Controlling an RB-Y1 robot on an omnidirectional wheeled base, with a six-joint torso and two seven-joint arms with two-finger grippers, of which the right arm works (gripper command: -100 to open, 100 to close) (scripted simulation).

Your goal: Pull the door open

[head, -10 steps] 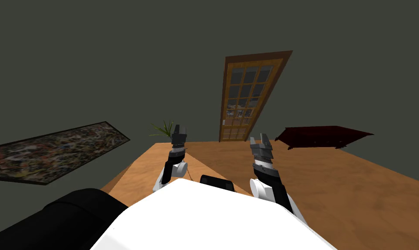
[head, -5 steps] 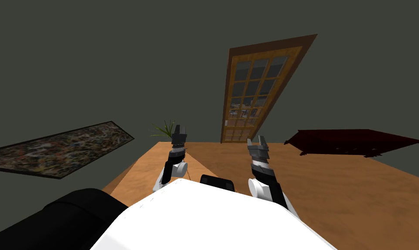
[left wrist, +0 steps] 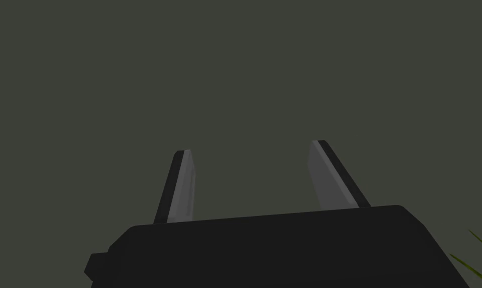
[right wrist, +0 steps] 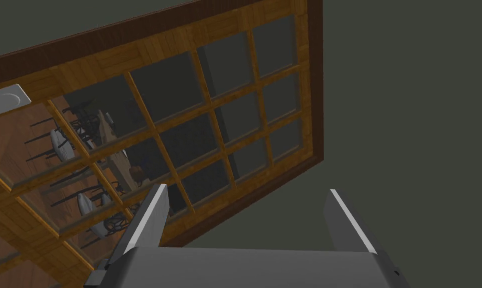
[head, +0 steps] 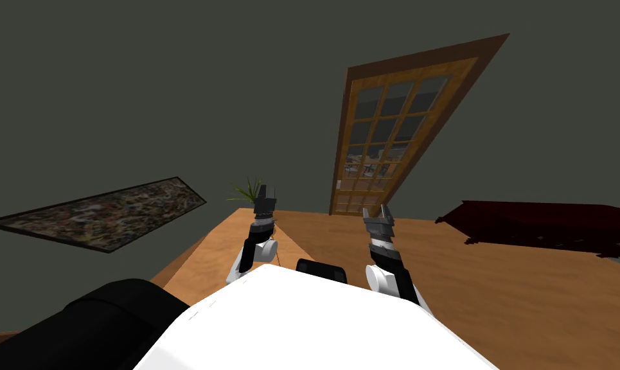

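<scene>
A tall wooden door with a grid of glass panes [head: 382,141] stands in its dark brown frame on the dark grey-green wall [head: 141,96], ahead of the robot and slightly to its right. A small light grey handle plate [head: 338,184] sits on the door's left edge, low down. Through the panes the right wrist view shows dark chairs around a table [right wrist: 85,145] in the room beyond.

The right gripper [head: 375,210] is raised towards the door's lower part but well apart from it. Its light grey fingers [right wrist: 150,220] stand wide apart and grip nothing; one overlaps the door's frame in that view, the other has plain wall behind it. The left gripper [head: 267,189] is raised further left, its fingers [left wrist: 184,185] also spread and holding nothing.

Around the door: a small green spiky plant [head: 247,191] stands at the wall's foot just behind the left gripper. A dark red low cabinet [head: 546,221] lies against the wall to the right, near the door but apart from it. A long dark-framed mottled painting [head: 103,212] hangs on the left wall. A black rounded part of the robot's own body shows close at its left side.

The brown wooden floor [head: 495,282] runs bare from the grippers to the door's foot — bounded by the left wall's base and the cabinet's near edge.
</scene>
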